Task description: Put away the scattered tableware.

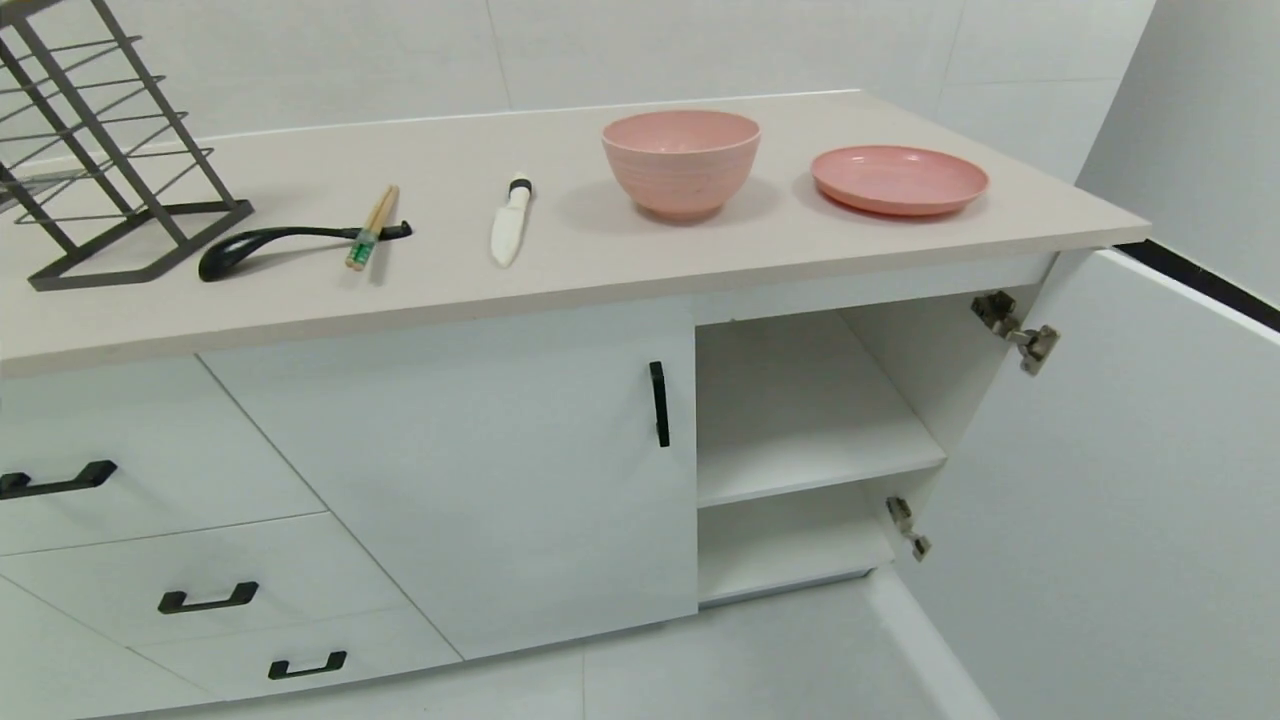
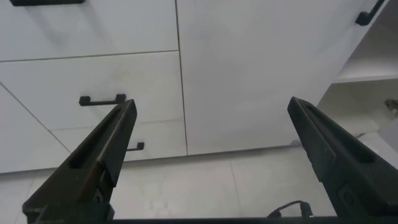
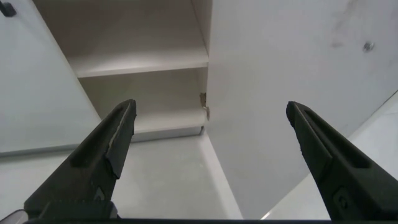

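On the beige countertop (image 1: 300, 300) lie a pink bowl (image 1: 681, 161), a pink plate (image 1: 898, 178), a white knife (image 1: 511, 222), a pair of chopsticks (image 1: 372, 227) and a black ladle (image 1: 262, 243). My left gripper (image 2: 208, 109) is open, low in front of the white drawers (image 2: 93, 74) and the closed cabinet door (image 2: 249, 68), holding nothing. My right gripper (image 3: 211, 112) is also open and holds nothing. It hangs before the open cabinet, facing its shelf (image 3: 143, 62) and the swung-out door (image 3: 292, 74).
A black wire rack (image 1: 100, 150) stands at the counter's left end. The right cabinet compartment (image 1: 800, 440) is open, with two bare shelves. Its open door (image 1: 1130, 480) juts out on the right. Drawers with black handles (image 1: 207, 598) are at lower left.
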Tool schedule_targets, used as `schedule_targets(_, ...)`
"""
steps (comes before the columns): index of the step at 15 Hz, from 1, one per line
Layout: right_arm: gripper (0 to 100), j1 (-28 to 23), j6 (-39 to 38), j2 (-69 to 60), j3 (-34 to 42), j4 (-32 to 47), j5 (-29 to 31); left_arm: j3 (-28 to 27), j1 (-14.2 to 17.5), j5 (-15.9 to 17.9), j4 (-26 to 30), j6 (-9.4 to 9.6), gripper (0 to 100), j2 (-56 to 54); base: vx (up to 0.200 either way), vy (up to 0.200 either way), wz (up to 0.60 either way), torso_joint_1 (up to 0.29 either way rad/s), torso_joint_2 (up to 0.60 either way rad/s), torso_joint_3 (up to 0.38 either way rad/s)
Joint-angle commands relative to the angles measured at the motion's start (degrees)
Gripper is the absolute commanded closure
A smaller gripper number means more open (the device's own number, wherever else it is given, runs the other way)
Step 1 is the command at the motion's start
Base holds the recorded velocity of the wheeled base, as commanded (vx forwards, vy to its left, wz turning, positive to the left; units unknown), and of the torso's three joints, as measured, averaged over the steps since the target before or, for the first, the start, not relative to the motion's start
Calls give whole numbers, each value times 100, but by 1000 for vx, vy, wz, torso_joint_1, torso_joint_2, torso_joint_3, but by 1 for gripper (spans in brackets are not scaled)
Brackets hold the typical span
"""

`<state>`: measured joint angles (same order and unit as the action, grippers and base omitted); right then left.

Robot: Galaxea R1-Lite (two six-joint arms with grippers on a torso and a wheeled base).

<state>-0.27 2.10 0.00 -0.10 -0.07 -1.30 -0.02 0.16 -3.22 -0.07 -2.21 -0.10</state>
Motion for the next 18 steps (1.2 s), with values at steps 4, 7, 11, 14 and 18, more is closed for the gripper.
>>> schedule_targets(4,0,0,1,9,1,-1,-1,2,2,-3,-1,-25,0,10,0,0,0,170,-459,-289)
schedule_targets(7,0,0,1,9,1,-1,-1,2,2,-3,-1,-25,0,10,0,0,0,183,-461,-284)
schedule_targets(11,0,0,1,9,1,-1,-1,2,2,-12,-1,19,0,10,0,0,0,204,-476,-282)
schedule_targets(14,0,0,1,9,1,-1,-1,2,2,-30,-10,396,0,10,0,0,0,216,-499,-279)
schedule_targets(18,0,0,1,9,1,-1,-1,2,2,-21,-10,317,0,10,0,0,0,228,-516,-283)
